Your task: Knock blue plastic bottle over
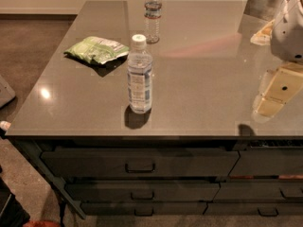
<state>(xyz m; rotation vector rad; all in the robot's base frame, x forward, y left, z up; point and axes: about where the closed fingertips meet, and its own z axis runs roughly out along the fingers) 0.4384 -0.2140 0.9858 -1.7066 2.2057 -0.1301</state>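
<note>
**Inspection: bottle standing, end effector off to the side**

You have the end effector [263, 71] at the right edge of the camera view, over the right-hand part of the table [203, 84]. Its two pale beige fingers [280, 88] stand spread, with bare table showing between them. They pinch nothing. The white body of the arm [289, 25] sits just behind them and is cut off by the frame.

The blue plastic bottle [140, 74] stands upright, well to the left of the end effector and apart from it. It sits close to the table's front edge, white cap on top, with the blue-and-white label round its middle. Nothing touches it.

Farther from the end effector, to its left and toward the back of the table, you will find a slimmer clear bottle [152, 14], also upright. A green bag [97, 49] lies flat beyond the blue plastic bottle, farther left again and slightly behind it, near it but with no contact between them.

Below the front edge, left of and under the end effector, the drawers [139, 163] appear shut.
</note>
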